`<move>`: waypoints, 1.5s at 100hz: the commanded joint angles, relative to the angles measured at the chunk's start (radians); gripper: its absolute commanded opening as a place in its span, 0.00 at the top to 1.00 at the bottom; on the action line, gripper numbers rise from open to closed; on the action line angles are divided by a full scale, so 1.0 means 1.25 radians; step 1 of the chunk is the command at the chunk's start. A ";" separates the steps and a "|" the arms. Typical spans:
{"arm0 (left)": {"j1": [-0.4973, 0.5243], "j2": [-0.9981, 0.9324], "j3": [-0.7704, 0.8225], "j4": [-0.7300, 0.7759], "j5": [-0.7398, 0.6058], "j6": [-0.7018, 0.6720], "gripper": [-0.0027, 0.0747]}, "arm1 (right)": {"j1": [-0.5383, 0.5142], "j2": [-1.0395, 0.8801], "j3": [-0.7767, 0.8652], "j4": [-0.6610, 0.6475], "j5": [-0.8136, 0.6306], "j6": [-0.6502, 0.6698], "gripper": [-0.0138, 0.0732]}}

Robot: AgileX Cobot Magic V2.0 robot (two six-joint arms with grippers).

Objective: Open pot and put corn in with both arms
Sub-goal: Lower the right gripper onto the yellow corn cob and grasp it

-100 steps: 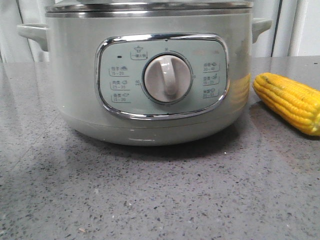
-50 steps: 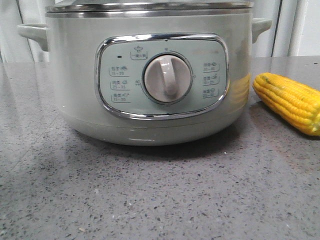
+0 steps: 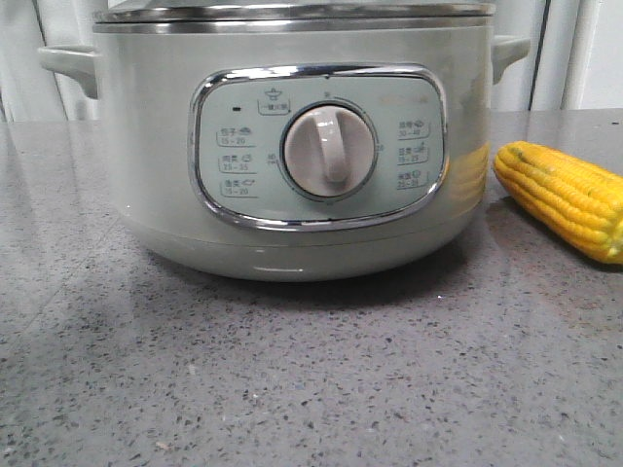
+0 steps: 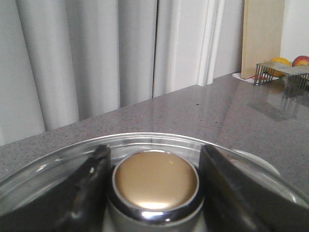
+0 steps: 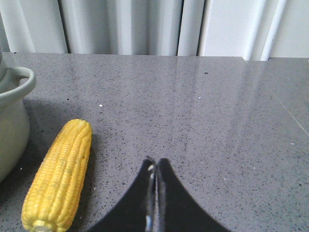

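Note:
The pale grey-green pot (image 3: 292, 146) fills the front view, its white dial (image 3: 328, 151) facing me and the glass lid's steel rim (image 3: 292, 12) on top. In the left wrist view my left gripper (image 4: 155, 154) straddles the lid's round brass-coloured knob (image 4: 157, 181), with both dark fingers (image 4: 91, 183) pressed against its sides. The clear lid (image 4: 145, 141) lies beneath. The yellow corn (image 3: 565, 199) lies on the counter to the right of the pot. My right gripper (image 5: 155, 162) is shut and empty above the counter, with the corn (image 5: 60, 176) lying beside it, apart from it. No gripper shows in the front view.
The grey speckled counter (image 3: 311, 379) runs around the pot. One pot handle (image 5: 19, 82) juts toward the corn. A wire rack with fruit (image 4: 282, 72) and a wooden board (image 4: 263, 36) stand at the far end of the counter. Pale curtains hang behind.
In the front view the pot has shifted very slightly to the right. The corn stays where it was.

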 commanded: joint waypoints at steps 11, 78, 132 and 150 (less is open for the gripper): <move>0.002 -0.022 -0.091 -0.001 -0.032 0.006 0.99 | 0.001 0.014 -0.021 -0.002 -0.061 -0.004 0.91; 0.002 -0.215 -0.122 -0.001 0.018 0.113 0.99 | 0.110 0.149 -0.146 0.034 0.145 -0.004 0.72; 0.003 -0.342 -0.082 -0.004 0.054 0.149 0.99 | 0.158 0.636 -0.472 0.179 0.386 -0.003 0.46; 0.003 -0.376 -0.070 -0.004 0.054 0.149 0.99 | 0.158 0.751 -0.510 0.179 0.394 -0.003 0.46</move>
